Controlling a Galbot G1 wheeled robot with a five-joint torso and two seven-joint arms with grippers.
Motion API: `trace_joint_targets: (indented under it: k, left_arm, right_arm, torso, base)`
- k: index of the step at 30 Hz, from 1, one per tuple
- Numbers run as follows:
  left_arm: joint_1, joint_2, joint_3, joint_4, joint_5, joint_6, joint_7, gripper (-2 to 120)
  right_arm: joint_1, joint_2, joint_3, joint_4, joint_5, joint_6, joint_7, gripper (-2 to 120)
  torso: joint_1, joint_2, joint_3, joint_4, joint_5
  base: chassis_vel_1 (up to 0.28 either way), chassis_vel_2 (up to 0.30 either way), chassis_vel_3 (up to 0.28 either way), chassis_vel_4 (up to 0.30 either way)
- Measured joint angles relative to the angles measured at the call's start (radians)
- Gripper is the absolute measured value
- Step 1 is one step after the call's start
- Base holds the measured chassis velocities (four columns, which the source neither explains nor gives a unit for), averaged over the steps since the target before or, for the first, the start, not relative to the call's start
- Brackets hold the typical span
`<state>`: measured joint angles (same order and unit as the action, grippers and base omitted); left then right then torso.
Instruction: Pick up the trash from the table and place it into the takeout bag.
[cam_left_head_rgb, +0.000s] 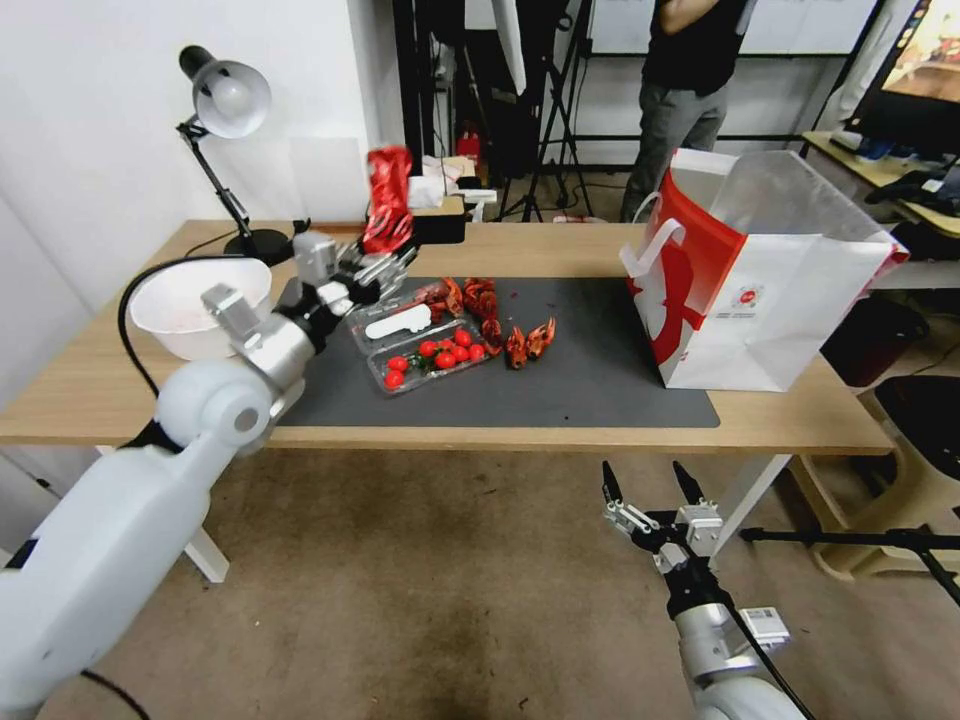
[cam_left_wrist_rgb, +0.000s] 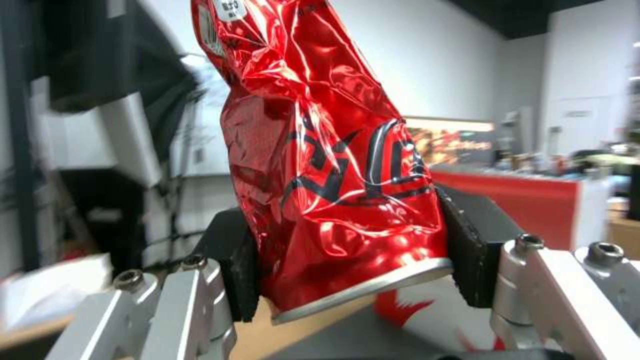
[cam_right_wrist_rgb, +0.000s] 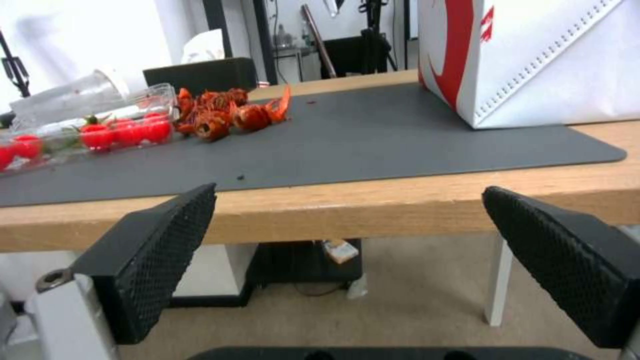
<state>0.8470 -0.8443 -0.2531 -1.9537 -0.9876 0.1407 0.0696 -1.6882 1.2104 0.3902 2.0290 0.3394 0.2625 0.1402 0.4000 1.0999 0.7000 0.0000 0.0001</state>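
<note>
A: Our left gripper (cam_left_head_rgb: 385, 262) is raised above the table's (cam_left_head_rgb: 560, 250) left end, its black pads (cam_left_wrist_rgb: 477, 250) clamped on the bottom of a crushed red drink can (cam_left_wrist_rgb: 327, 165), which stands upright in the grip.

B: And our right gripper (cam_left_head_rgb: 648, 487)?

A: It hangs low in front of the table edge, fingers (cam_right_wrist_rgb: 160, 260) spread wide, holding nothing.

B: Where is the takeout bag (cam_left_head_rgb: 770, 275)?

A: Standing open at the right end of the dark grey mat (cam_left_head_rgb: 600, 370). Crayfish shells (cam_left_head_rgb: 505, 325) and a clear tray of cherry tomatoes (cam_left_head_rgb: 435, 358) lie on the mat; a white bowl (cam_left_head_rgb: 190, 300) sits to their left.
</note>
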Motion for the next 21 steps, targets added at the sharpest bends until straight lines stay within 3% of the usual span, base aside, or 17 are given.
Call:
trace_joint_targets:
  k: [1, 2, 4, 7, 8, 11, 12, 15, 19, 21]
  left_arm:
    - [-0.015, 0.002, 0.01, 0.005, 0.002, -0.005, 0.016, 54]
    - [-0.077, 0.003, 0.054, 0.03, 0.005, -0.027, 0.073, 54]
    - [-0.106, 0.001, 0.075, 0.043, 0.006, -0.038, 0.092, 54]
    - [-0.252, -0.033, 0.195, 0.115, 0.007, -0.068, 0.166, 54]
    - [-0.252, -0.033, 0.195, 0.115, 0.007, -0.068, 0.166, 54]
    - [-0.403, -0.104, 0.33, 0.204, 0.027, -0.081, 0.206, 54]
    - [-0.403, -0.104, 0.33, 0.204, 0.027, -0.081, 0.206, 54]
    - [-0.522, -0.179, 0.445, 0.288, 0.047, -0.081, 0.219, 54]
    - [-0.579, -0.223, 0.502, 0.332, 0.051, -0.077, 0.219, 54]
    - [-0.645, -0.28, 0.568, 0.379, 0.051, -0.07, 0.218, 54]
  right_arm:
    - [-0.001, 0.001, 0.0, 0.0, -0.002, 0.0, 0.0, 100]
    - [-0.002, 0.007, 0.001, 0.0, -0.01, 0.001, 0.0, 100]
    - [-0.003, 0.01, 0.001, 0.001, -0.014, 0.001, 0.0, 100]
    - [-0.007, 0.028, -0.002, 0.007, -0.033, 0.001, 0.001, 100]
    - [-0.007, 0.028, -0.002, 0.007, -0.033, 0.001, 0.001, 100]
    - [-0.016, 0.045, 0.0, 0.016, -0.051, 0.001, 0.002, 100]
    - [-0.016, 0.045, 0.0, 0.016, -0.051, 0.001, 0.002, 100]
    - [-0.025, 0.06, 0.004, 0.017, -0.063, 0.001, 0.002, 100]
    - [-0.027, 0.067, 0.007, 0.016, -0.065, 0.002, 0.002, 100]
    - [-0.029, 0.075, 0.013, 0.011, -0.066, 0.005, 0.001, 100]
  torso:
    - [0.0, 0.0, 0.0, 0.0, 0.0]
    - [0.0, 0.0, 0.0, 0.0, 0.0]
    - [0.0, 0.0, 0.0, 0.0001, 0.0001]
    - [0.0, 0.0, 0.0, 0.0, 0.0001]
    - [0.0, 0.0, 0.0, 0.0, 0.0001]
    - [0.0, 0.0, 0.0, -0.0002, 0.0]
    - [0.0, 0.0, 0.0, -0.0002, 0.0]
    - [0.0, 0.0, 0.0, -0.0001, 0.0]
    - [0.0, 0.0, 0.0, -0.0002, 0.0001]
    - [0.0, 0.0, 0.0, -0.0001, 0.0001]
  base:
    - [0.0, 0.0, 0.0, 0.0]
    - [0.0, 0.0, 0.0, 0.0]
    - [0.0, 0.0, 0.0, 0.0]
    - [0.0, 0.0, 0.0, 0.0]
    - [0.0, 0.0, 0.0, 0.0]
    - [0.0, 0.0, 0.0, 0.0]
    - [0.0, 0.0, 0.0, 0.0]
    - [0.0, 0.0, 0.0, 0.0]
    - [0.0, 0.0, 0.0, 0.0]
    - [0.0, 0.0, 0.0, 0.0]
